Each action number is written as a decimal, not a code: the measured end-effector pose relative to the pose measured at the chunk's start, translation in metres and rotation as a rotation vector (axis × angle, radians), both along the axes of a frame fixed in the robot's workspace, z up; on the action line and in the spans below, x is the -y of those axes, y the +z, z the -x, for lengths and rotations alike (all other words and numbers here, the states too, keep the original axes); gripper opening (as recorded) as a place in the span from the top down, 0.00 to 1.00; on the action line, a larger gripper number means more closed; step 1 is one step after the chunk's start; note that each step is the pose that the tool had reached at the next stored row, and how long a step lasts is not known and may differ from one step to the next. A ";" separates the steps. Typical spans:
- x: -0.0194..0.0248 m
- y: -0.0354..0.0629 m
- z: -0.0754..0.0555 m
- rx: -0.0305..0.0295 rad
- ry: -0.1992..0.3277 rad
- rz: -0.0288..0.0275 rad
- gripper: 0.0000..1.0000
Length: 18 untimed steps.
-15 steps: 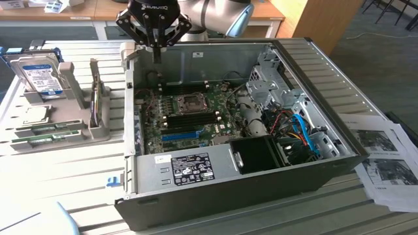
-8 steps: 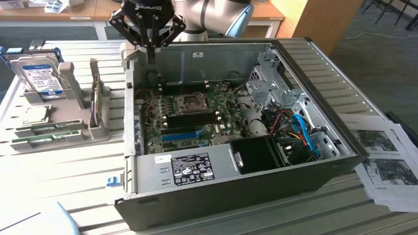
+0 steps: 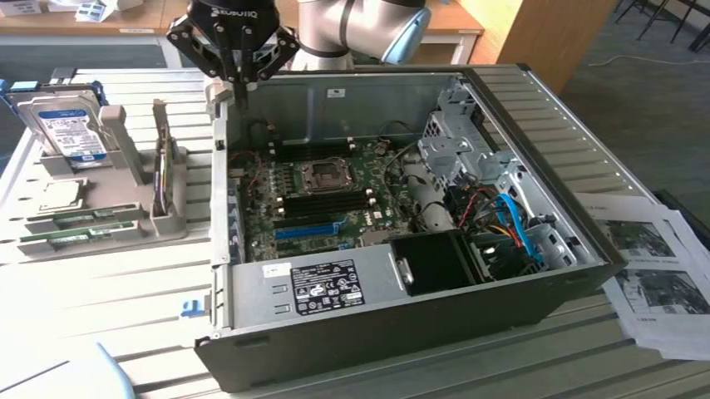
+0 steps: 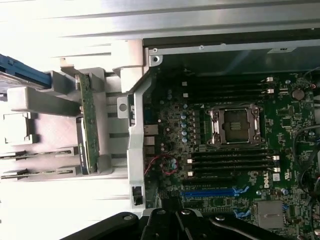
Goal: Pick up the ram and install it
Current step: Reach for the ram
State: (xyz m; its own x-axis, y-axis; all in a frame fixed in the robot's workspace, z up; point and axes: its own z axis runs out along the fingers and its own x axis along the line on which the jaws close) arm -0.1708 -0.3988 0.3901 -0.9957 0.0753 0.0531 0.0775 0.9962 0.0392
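Pincer [image 3: 235,81] pressed together, empty, hovering above the computer case [image 3: 554,141] wall. The ram [image 3: 86,219] stands edge-up in the grey holder [image 3: 178,229] on the bench [image 3: 111,283], likely for easy pinching.

Greens, blues and silvers inside a dark grey case [image 3: 388,332].
Green on ram [image 3: 83,219]; deeper green on motherboard [image 3: 322,195], bright blue on slot [image 3: 305,230]; silver with blue-white label on drive [image 3: 69,125]; pale grey on tray [image 3: 111,245]; black on gripper [image 3: 229,87]; silver and light blue on arm [image 3: 388,33]; white with black-and-white prints on papers [image 3: 654,266]; blue on cables [image 3: 513,224].
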 end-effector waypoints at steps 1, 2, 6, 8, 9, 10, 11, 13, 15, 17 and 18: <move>0.0000 -0.0001 0.001 -0.0018 0.000 -0.0001 0.91; 0.0000 -0.0002 0.003 -0.0038 0.000 0.0000 0.91; 0.0000 -0.0004 0.009 -0.0111 0.000 0.0000 0.91; 0.0000 -0.0006 0.012 -0.0147 0.000 0.0000 0.91; 0.0000 -0.0007 0.014 -0.0166 0.000 0.0000 0.91; 0.0000 -0.0008 0.016 -0.0183 0.000 0.0000 0.91; 0.0000 -0.0008 0.017 -0.0201 0.000 0.0000 0.91; 0.0000 -0.0010 0.021 -0.0235 0.000 0.0000 0.91; 0.0000 -0.0011 0.024 -0.0271 0.000 0.0000 0.91; 0.0000 -0.0013 0.027 -0.0307 0.000 0.0000 0.91; 0.0000 -0.0014 0.029 -0.0325 0.000 0.0000 0.91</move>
